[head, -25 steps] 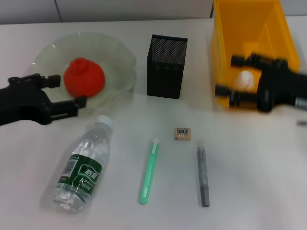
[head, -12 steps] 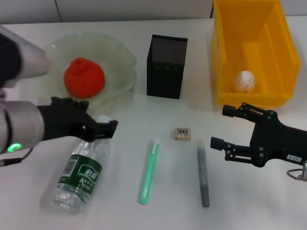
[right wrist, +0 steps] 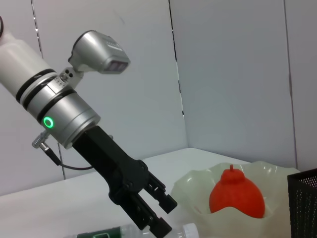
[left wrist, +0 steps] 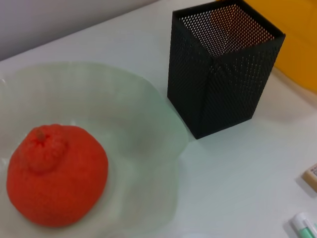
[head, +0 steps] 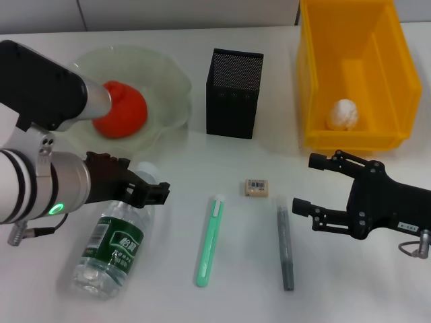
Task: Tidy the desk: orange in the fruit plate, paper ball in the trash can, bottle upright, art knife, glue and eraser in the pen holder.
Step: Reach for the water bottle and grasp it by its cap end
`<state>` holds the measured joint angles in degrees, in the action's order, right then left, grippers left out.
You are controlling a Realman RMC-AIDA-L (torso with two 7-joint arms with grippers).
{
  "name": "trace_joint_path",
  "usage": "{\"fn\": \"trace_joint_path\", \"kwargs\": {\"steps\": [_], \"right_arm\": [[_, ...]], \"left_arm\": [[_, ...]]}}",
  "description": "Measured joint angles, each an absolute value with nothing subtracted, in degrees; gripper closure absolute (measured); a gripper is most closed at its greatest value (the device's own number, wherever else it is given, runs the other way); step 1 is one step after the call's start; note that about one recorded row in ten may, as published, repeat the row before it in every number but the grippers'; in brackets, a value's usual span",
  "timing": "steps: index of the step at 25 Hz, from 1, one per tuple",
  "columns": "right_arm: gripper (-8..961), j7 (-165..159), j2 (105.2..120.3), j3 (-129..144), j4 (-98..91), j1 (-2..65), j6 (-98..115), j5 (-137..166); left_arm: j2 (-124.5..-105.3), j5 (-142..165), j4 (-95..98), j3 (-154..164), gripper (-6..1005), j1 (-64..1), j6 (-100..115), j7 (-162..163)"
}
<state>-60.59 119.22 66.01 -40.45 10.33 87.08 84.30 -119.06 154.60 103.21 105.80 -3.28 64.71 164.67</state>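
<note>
Now | left gripper (head: 153,190) over bottle (head: 114,239) neck | bottle lying flat

One orange (head: 121,111), one bottle (head: 114,235), one eraser (head: 256,188), two claws.

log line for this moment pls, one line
done: orange in fruit plate, paper ball in trash can | left gripper at cap of lying bottle | right gripper open, above table

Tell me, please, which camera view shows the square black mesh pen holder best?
The left wrist view: the square black mesh pen holder appears close, open top included. The head view shows it whole but farther off; the right wrist view catches only an edge.
</note>
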Motion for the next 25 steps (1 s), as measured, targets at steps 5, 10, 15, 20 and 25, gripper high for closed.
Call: {"fn": "trace_joint_path", "kwargs": {"steps": [5, 10, 15, 20, 25], "right_arm": [[108, -60.55, 119.24, 66.02, -39.44, 10.95, 87.01, 84.91], [108, -60.53, 119.27, 65.71, -38.73, 11.47, 87.0, 86.39], [109, -60.51, 119.27, 65.67, -38.62, 11.49, 87.0, 86.41], [109, -60.48, 119.27, 65.65, -38.58, 11.46, 87.01, 86.42], [109, -60.47, 119.27, 65.65, -38.47, 11.44, 87.01, 86.41]], "left_arm": [[-119.09, 154.27, 101.45, 105.64, 220, -4.33, 64.14, 164.73], [-119.19, 154.14, 98.54, 105.69, 221, -6.39, 63.27, 164.87], [-119.18, 154.17, 96.13, 105.79, 222, -7.64, 61.42, 164.92], [-119.18, 154.21, 92.69, 105.85, 223, -9.82, 60.23, 164.95], [-119.18, 154.21, 89.97, 105.87, 224, -11.11, 59.37, 164.96]]}}
